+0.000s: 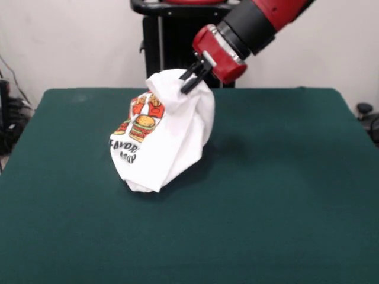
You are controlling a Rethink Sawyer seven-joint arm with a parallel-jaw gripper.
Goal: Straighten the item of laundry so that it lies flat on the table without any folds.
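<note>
The white T-shirt, printed with burgers, fries and black text, hangs bunched from my gripper over the green table. Its lower end rests on the cloth at about the table's middle left. The black fingers are shut on the shirt's top edge, and the red and black arm comes down from the upper right. The shirt is folded on itself, with only part of the print showing on its left side.
The robot's black pedestal stands behind the table's far edge. Cables and dark gear lie off the table's left side, and a dark object lies off its right side.
</note>
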